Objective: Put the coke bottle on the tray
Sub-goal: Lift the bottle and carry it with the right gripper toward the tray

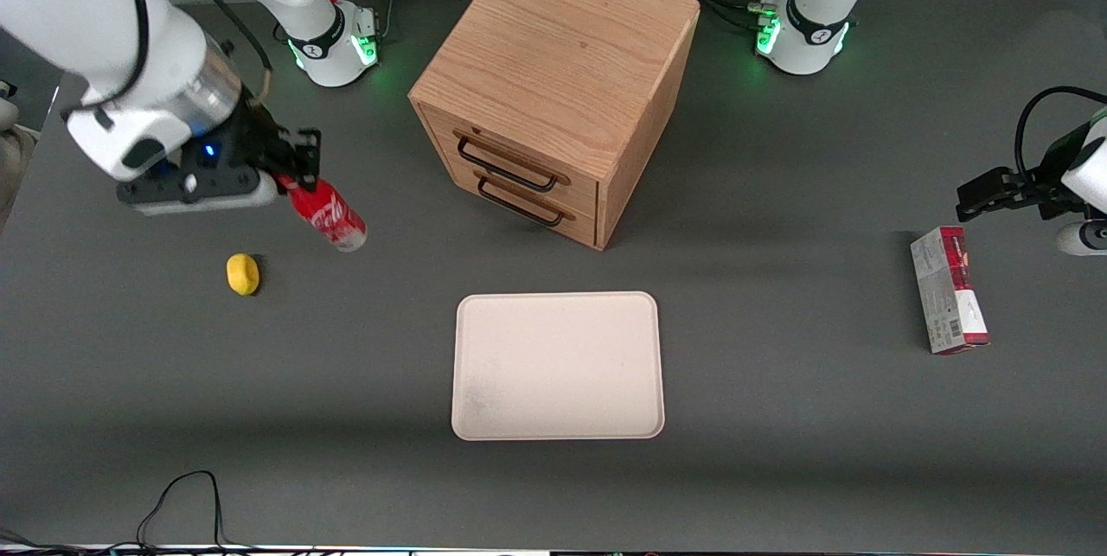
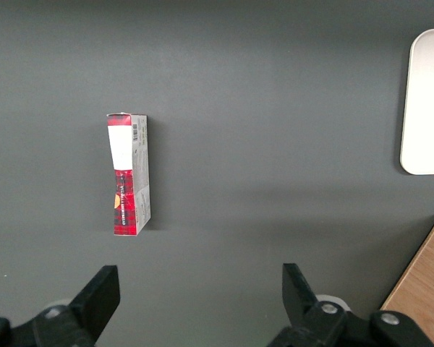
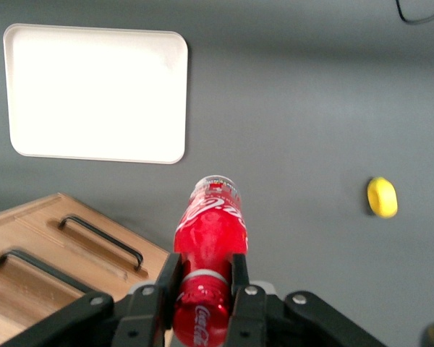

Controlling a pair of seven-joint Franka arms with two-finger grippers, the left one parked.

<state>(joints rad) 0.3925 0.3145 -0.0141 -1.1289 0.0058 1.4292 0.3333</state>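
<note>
Front view: jaws (image 1: 298, 180) clamped on bottle (image 1: 333, 217), lifted above surface (image 1: 778, 418), well apart from tray (image 1: 558, 366).

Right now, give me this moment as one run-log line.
phase: carry | hand: shut on coke bottle, lifted, upright | tray: bare, nearer front camera than drawer cabinet | next: move over tray

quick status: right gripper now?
Gripper: shut on the bottle, held upright above the table, not yet over the tray.
</note>
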